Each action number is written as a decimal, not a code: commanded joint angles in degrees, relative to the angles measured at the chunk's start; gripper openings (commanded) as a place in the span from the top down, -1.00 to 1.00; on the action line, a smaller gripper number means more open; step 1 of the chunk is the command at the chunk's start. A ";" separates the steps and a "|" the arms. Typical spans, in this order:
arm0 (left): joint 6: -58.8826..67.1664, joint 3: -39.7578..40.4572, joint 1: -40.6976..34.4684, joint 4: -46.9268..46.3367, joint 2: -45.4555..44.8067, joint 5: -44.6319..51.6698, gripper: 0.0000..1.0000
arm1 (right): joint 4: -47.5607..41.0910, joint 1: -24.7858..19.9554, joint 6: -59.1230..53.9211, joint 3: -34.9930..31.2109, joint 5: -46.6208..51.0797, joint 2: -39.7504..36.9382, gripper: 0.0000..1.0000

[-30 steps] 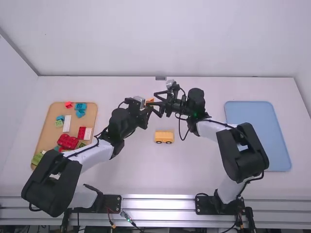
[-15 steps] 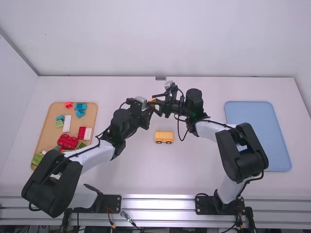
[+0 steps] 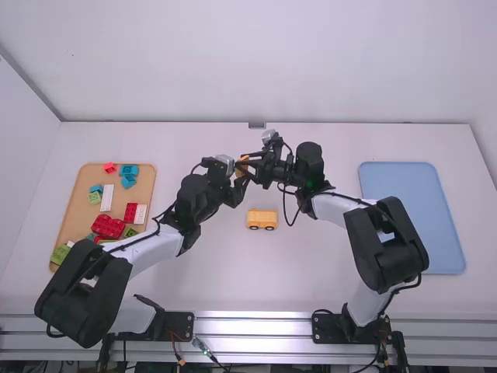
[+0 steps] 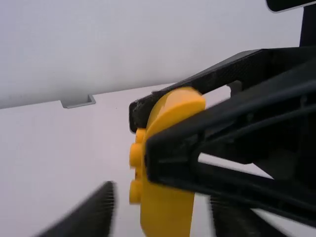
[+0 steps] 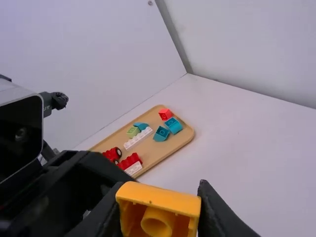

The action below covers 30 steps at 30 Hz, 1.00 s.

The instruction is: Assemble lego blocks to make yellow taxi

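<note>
Right claw (image 5: pixel 159 198) pinching yellow block (image 4: pixel 168 210); its free end between left claw's (image 4: pixel 163 197) wide-parted fingers, likely untouched.

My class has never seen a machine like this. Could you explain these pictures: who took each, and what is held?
These are two robot arms, a left arm and a right arm, at a white table. The high view looks down from above and behind them; each wrist view comes from a camera on that arm. The right gripper holds a yellow block. The left gripper has its fingers open around it, a gap on each side. On the table are a yellow piece on wheels, a blue tray, and a tan tray of loose blocks in several colours.
</note>
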 commanded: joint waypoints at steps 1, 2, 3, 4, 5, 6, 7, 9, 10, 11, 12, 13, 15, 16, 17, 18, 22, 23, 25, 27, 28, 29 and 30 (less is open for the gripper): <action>-0.20 0.81 -0.11 0.74 0.22 0.57 -0.85 | -0.11 0.37 -0.07 0.37 -0.28 0.24 0.54; -0.28 0.81 -0.11 0.92 0.22 0.59 -0.99 | 0.11 0.35 -0.09 0.37 -0.28 0.24 0.56; -1.03 0.81 -0.11 1.62 0.22 0.52 -0.98 | 0.26 0.22 -0.04 0.37 -0.26 0.24 0.58; -1.36 0.81 -0.11 2.16 0.22 0.15 -0.98 | 0.28 0.09 -0.07 0.37 -0.26 0.24 0.60; -1.29 0.81 -0.07 3.04 0.22 -2.64 -0.98 | 0.63 -0.52 -0.33 0.39 -0.28 0.22 0.60; -1.44 0.81 0.20 1.99 0.20 -5.11 -0.98 | 0.57 -0.94 -0.48 0.44 -0.28 0.22 0.60; -2.38 0.79 0.42 -0.46 0.20 -5.27 -0.98 | 0.42 -1.36 -0.76 0.44 -0.31 0.22 0.61; -2.12 0.63 0.63 -3.80 -0.02 -5.01 -0.98 | 0.20 -2.21 -2.25 0.44 -1.22 0.22 0.61; 2.08 0.59 0.70 -4.20 -0.44 -3.15 -0.98 | 0.20 -2.89 -3.58 0.44 -3.02 0.22 0.63; 6.05 0.66 0.57 -4.37 -0.81 -0.37 -0.98 | 0.20 -3.74 -4.55 0.44 -5.20 0.22 0.65; 8.70 0.92 0.66 -4.79 -1.22 2.47 -0.99 | 0.26 -4.39 -5.27 0.44 -6.91 0.22 0.65; 10.43 1.49 0.96 -5.66 -1.46 5.60 -0.98 | 0.26 -5.11 -6.01 0.44 -8.81 0.22 0.67; 13.57 5.07 3.34 -12.00 -1.60 15.52 -0.99 | 0.24 -6.93 -7.65 0.44 -12.81 0.22 0.71; 15.67 6.86 4.72 -15.54 -1.60 20.35 -0.98 | 0.26 -7.61 -8.24 0.44 -14.62 0.22 0.71; 17.20 8.35 5.90 -18.32 -1.57 24.44 -0.98 | 0.35 -8.00 -8.61 0.44 -15.82 0.22 0.71; 20.63 10.58 7.67 -22.58 -1.49 31.54 -0.98 | 0.76 -8.57 -9.18 0.44 -17.84 0.22 0.71; 28.09 17.42 12.44 -30.01 1.70 50.95 -0.98 | 4.31 -10.12 -9.25 0.55 -26.60 0.22 0.72; 29.24 18.56 13.22 -30.51 2.78 53.72 -0.98 | 5.16 -10.12 -9.29 0.63 -28.35 0.22 0.72; 31.54 20.33 14.43 -30.40 5.27 60.00 -0.98 | 5.73 -10.03 -9.27 1.31 -31.52 0.22 0.73; 32.94 21.00 14.71 -30.40 6.47 62.73 -0.98 | 6.08 -9.81 -9.31 1.64 -33.09 0.22 0.73; 34.69 22.34 14.84 -30.36 9.01 67.47 -0.98 | 6.32 -9.27 -9.29 2.34 -34.88 0.22 0.74; 35.15 23.47 14.75 -29.53 11.69 70.66 -0.99 | 6.27 -8.87 -9.22 2.99 -36.04 0.22 0.81; 35.04 24.09 14.73 -29.22 13.07 72.26 -0.99 | 6.29 -8.59 -8.85 3.28 -36.35 0.22 0.83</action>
